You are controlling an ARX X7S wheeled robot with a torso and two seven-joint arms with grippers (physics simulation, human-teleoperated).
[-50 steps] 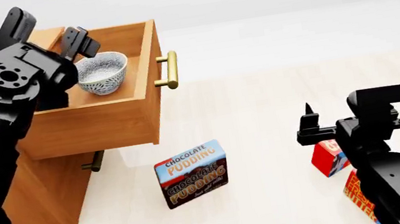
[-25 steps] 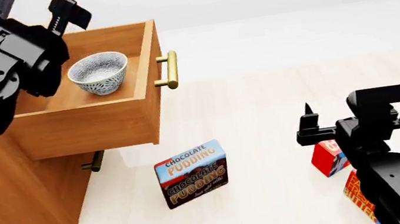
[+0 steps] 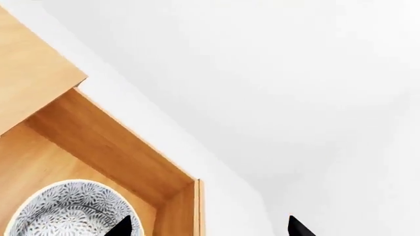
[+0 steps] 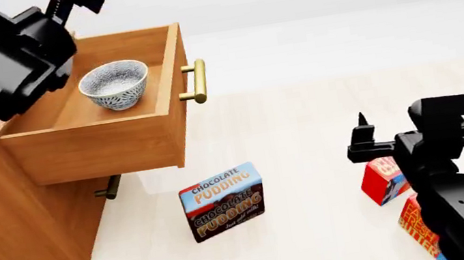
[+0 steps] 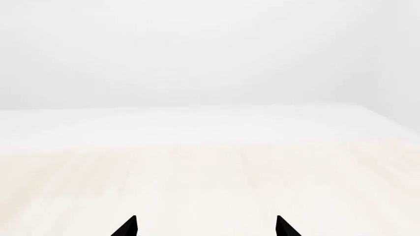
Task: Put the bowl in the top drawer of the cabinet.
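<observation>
The speckled white bowl (image 4: 115, 84) (image 3: 69, 210) sits upright inside the pulled-out top drawer (image 4: 96, 145) of the wooden cabinet (image 4: 6, 219). The drawer's brass handle (image 4: 195, 80) faces right. My left gripper (image 4: 28, 4) (image 3: 210, 228) hangs open and empty above the drawer's back, clear of the bowl. In the left wrist view one fingertip overlaps the bowl's rim and the other is over the white floor. My right gripper (image 4: 367, 141) (image 5: 205, 227) is open and empty, low over the floor at the right, pointing away from the cabinet.
The lower drawer's brass handle (image 4: 111, 187) shows under the open drawer. A chocolate pudding box (image 4: 223, 202) stands on the floor in front of the cabinet. A red box (image 4: 382, 180) and an orange box (image 4: 417, 226) sit partly behind my right arm.
My left gripper has risen up and back from beside the bowl, which stays put in the drawer. The right arm shifted slightly.
</observation>
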